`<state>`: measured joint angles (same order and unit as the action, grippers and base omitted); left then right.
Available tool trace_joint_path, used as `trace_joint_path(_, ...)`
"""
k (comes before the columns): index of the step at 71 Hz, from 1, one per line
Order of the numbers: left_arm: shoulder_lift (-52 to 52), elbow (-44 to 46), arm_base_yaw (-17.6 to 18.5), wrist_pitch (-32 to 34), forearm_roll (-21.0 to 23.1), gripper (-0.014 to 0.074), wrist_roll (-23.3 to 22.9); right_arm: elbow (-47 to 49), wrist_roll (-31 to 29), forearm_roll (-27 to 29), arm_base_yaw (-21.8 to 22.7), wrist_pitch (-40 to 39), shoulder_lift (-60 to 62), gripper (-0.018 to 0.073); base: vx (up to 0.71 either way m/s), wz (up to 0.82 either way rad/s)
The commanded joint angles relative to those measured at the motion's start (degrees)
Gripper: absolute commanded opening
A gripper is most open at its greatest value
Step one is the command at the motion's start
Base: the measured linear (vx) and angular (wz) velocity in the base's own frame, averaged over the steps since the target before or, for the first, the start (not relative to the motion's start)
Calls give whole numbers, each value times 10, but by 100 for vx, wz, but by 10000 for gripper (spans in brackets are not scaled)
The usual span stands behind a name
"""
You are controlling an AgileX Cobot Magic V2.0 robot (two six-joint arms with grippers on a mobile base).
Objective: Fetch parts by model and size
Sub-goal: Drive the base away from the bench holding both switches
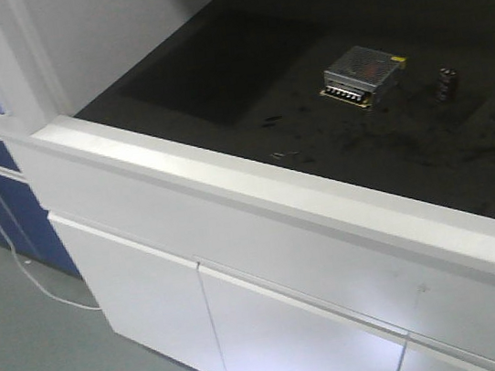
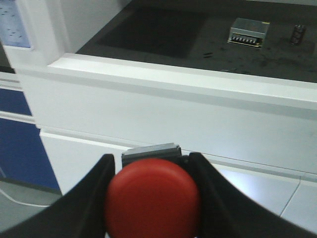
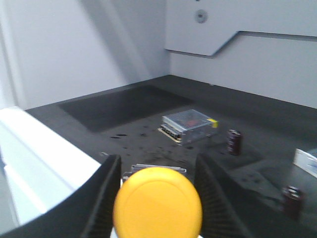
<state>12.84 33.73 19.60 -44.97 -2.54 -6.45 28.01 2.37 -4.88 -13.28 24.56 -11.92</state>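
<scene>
In the left wrist view, a red-capped push-button switch fills the space between my left gripper's black fingers. The left gripper is shut on it, and the switch's grey block base pokes out past the cap. It hangs in front of the white cabinet face, higher than the counter top. In the right wrist view, my right gripper is shut on a yellow-capped push-button switch. That switch is held over the near edge of the black counter. Neither gripper shows in the front view.
On the black counter top lie a silver perforated-metal box and a dark maroon capacitor. The right wrist view shows another capacitor and a white item. A raised white rim edges the counter above the cabinet doors. A white cable hangs at left.
</scene>
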Motion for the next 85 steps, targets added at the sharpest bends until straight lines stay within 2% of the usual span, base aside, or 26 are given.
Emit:
trace_joint_path(1,6,13,2,44,1,-6,-5,14,-4,-7,2,-51,-6,-5,-6,53)
trace_joint_path(27,6,13,2,44,1,-6,-5,14,-4,-7,2,-51,-6,-5,-4,64)
trace_joint_path(64,6,13,2,37,1,-6,-5,14,-4,-7,2,-51,-6,-5,-1,93)
trace_joint_path(85,6,13,2,37,1,-6,-5,14,-4,-7,2,-51,-6,-5,6,38)
